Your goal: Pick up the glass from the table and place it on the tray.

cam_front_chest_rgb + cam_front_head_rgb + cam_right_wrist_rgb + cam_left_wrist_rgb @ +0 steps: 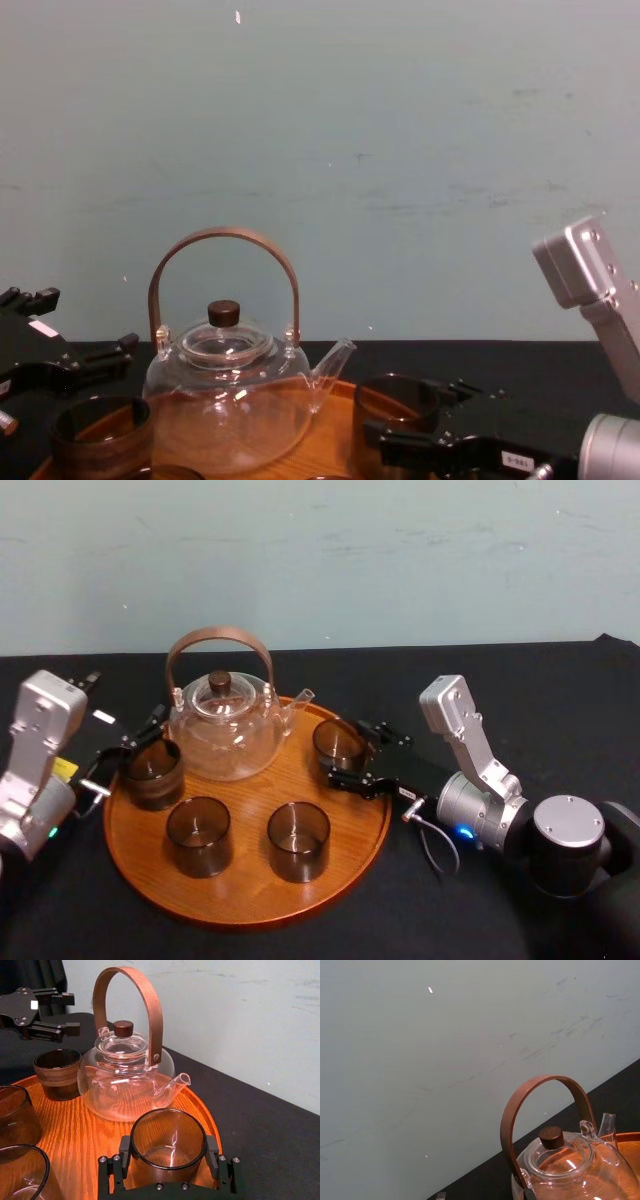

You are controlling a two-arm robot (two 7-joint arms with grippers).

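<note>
The right pincer (168,1154) is reaching in from the right side of the desk (520,695) and is gripping the glass (168,1135). Its two black fingers (213,1152) are pressing on opposite sides of the dark, clear wall, so the glass is sitting exactly between them, upright, with its open mouth facing up. The glass is being held at the right edge of the tray (250,885), just inside the low rim. The body of the pincer is hiding its base, so I cannot tell if it is resting on the wood or hanging a little above it. The teapot (222,725) is standing at the back of the tray, and its spout is pointing toward the held glass, near it but apart. Three more are standing on the tray: a left glass (152,773) at the left edge, and a front-left glass (198,835) and a front-right glass (298,840) near the front edge. The left pincer (75,1011) is hanging at the left edge of the tray, just beside the left glass, with its fingers spread wide and gripping nothing.
</note>
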